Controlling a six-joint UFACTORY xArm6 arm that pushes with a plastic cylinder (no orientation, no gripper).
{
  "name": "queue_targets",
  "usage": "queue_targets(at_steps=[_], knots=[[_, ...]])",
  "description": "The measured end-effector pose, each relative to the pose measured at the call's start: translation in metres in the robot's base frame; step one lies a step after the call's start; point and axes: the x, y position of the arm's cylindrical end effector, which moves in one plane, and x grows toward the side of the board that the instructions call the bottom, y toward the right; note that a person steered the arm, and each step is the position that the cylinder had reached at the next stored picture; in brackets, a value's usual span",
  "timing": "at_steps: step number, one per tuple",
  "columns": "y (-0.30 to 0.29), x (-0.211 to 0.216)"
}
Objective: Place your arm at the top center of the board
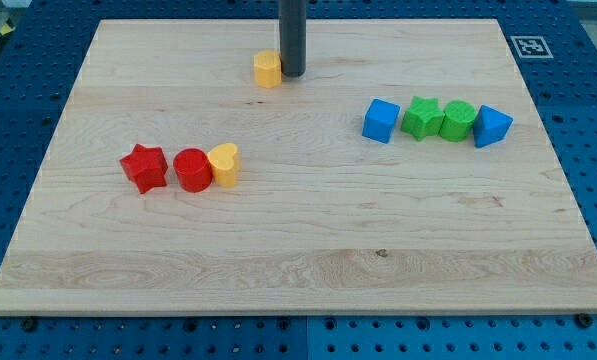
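My tip point(293, 73) rests on the wooden board point(298, 230) near the view's top centre, at the end of the dark rod. A small yellow block point(267, 68) sits just left of the tip, touching or almost touching it. A red star block point(144, 167), a red cylinder point(192, 169) and a yellow heart block point(224, 164) lie in a row at the view's left. A blue block point(381, 120), a green star block point(421, 117), a green block point(457, 120) and a blue block point(492, 126) lie in a row at the view's right.
A blue pegboard table point(578, 60) surrounds the board. A black and white marker tag point(529, 46) sits at the board's top right corner.
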Motion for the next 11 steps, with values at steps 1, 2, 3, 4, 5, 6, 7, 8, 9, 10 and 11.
queue_targets(at_steps=[1,2,3,4,5,6,7,8,9,10,11], knots=[[0.000,0.025],[0.000,0.029],[0.000,0.030],[0.000,0.030],[0.000,0.038],[-0.010,0.033],[0.004,0.029],[0.014,0.006],[0.023,-0.016],[0.023,-0.038],[0.023,-0.042]])
